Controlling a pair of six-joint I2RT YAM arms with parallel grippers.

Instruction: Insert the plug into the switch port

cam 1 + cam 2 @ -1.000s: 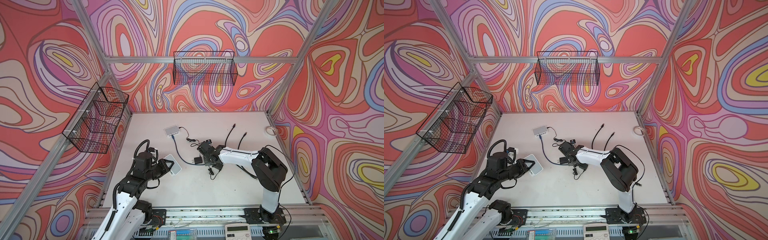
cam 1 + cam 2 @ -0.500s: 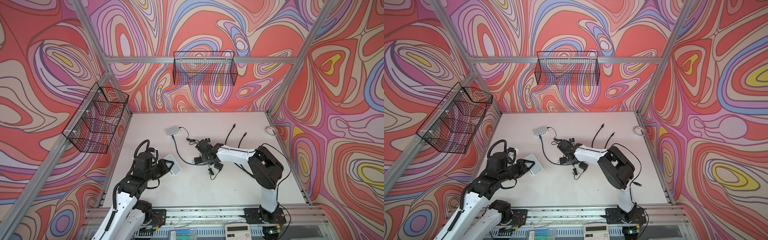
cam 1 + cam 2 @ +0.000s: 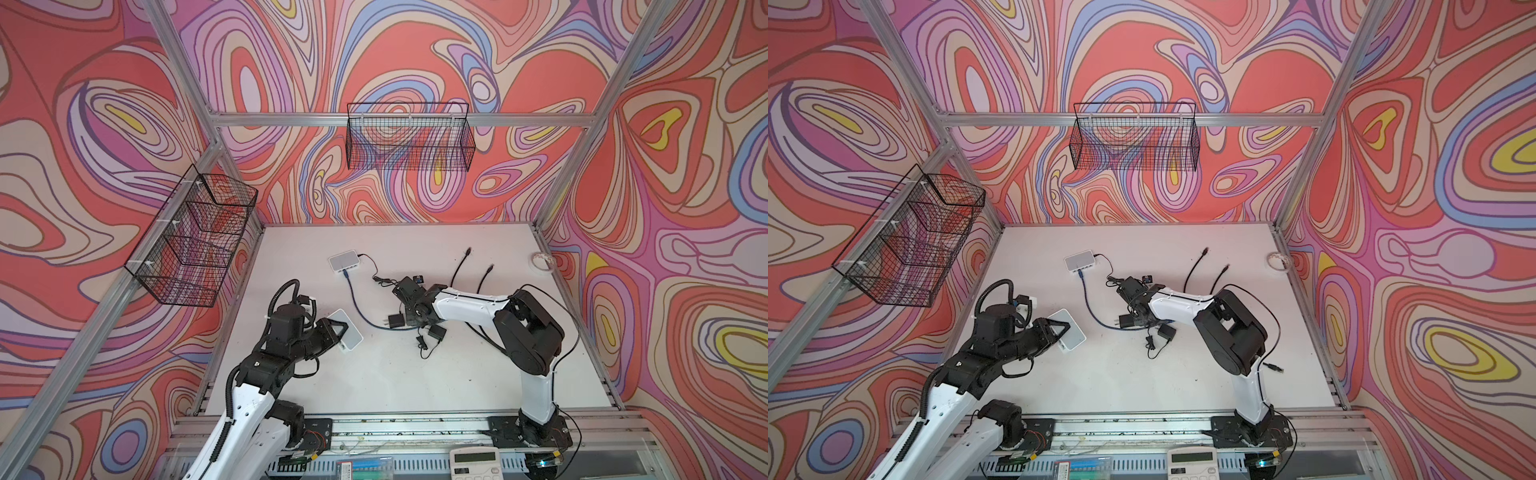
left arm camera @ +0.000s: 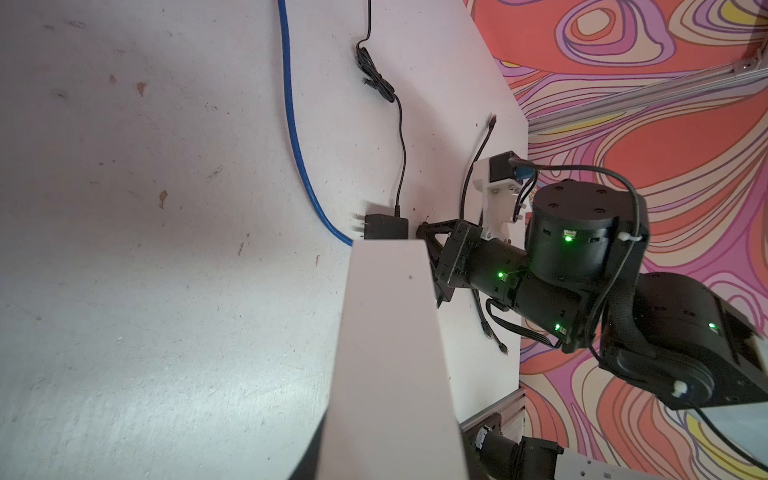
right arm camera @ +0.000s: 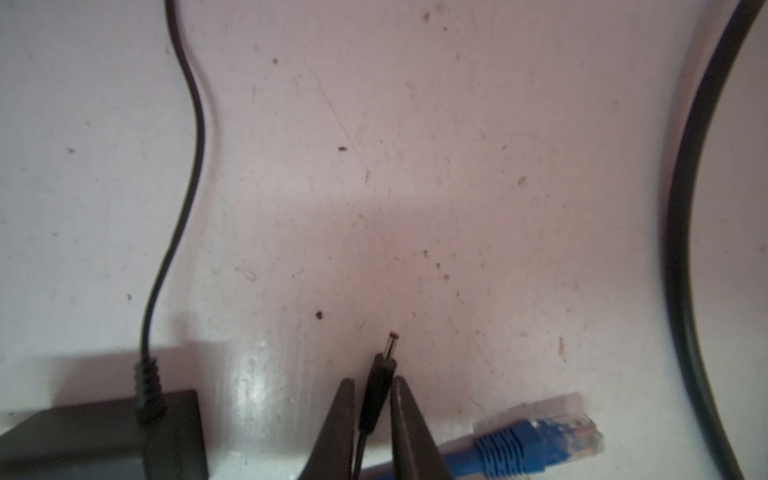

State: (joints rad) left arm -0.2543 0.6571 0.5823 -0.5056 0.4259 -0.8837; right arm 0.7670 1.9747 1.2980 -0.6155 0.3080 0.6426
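Note:
My left gripper (image 3: 335, 331) (image 3: 1059, 331) is shut on a white switch (image 3: 348, 335) (image 3: 1069, 332), held off the table at the left. In the left wrist view the switch (image 4: 390, 353) fills the middle and hides my fingers. My right gripper (image 3: 409, 321) (image 3: 1138, 322) points down at the table's middle. In the right wrist view its two dark fingers (image 5: 345, 415) close on either side of a thin black barrel plug (image 5: 384, 368), whose metal tip sticks out ahead. The switch's port does not show in any view.
A second white switch (image 3: 345, 261) lies at the back with a blue cable (image 3: 355, 299) plugged in. The blue connector (image 5: 536, 444) and a black adapter (image 3: 395, 321) (image 5: 104, 440) lie beside my right gripper. Another adapter (image 3: 436, 331), two black cables (image 3: 461, 266) and a tape roll (image 3: 540, 262) lie to the right.
My right wrist has edged slightly to the left over the adapters, and its jaws have narrowed. The left arm and the switch have not moved.

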